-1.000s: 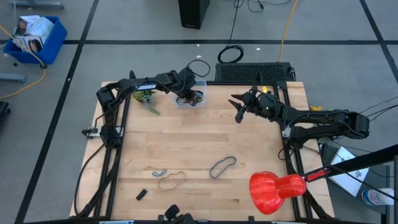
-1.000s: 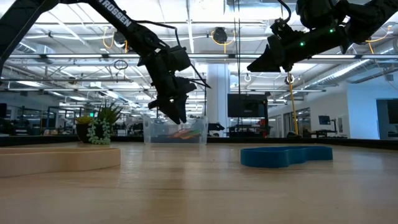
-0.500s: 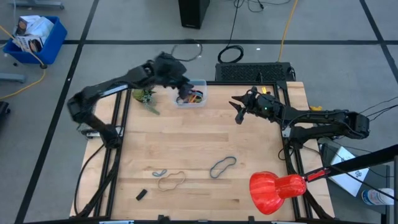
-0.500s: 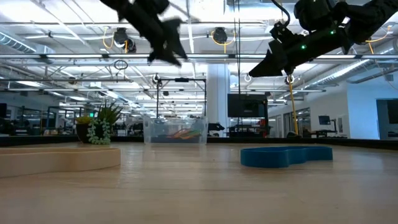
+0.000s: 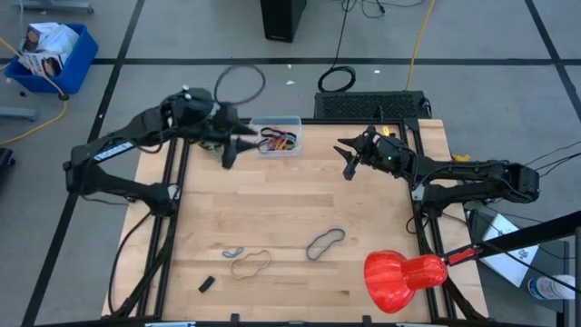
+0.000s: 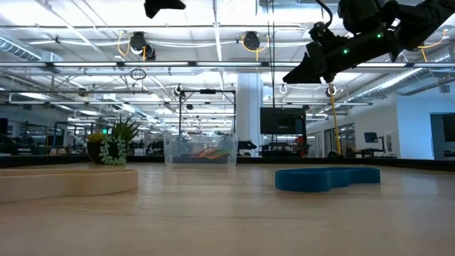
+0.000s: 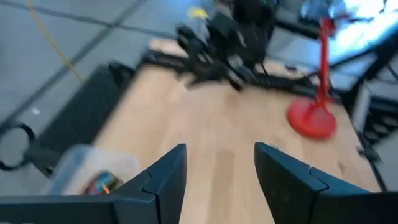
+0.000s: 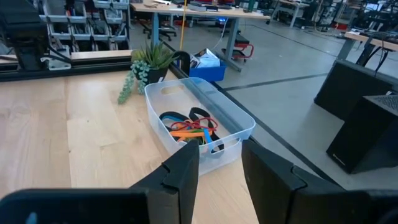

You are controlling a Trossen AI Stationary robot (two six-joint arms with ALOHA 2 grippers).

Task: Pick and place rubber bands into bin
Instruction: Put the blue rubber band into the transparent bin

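Grey floor (image 5: 136, 27) with dark lines; bright ceiling lights (image 6: 213, 14).

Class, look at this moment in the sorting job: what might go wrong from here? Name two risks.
1. The rubber bands left on the table lie flat and thin, so the open left gripper may close on nothing.
2. The potted plant stands right beside the bin; an arm returning there might knock it.
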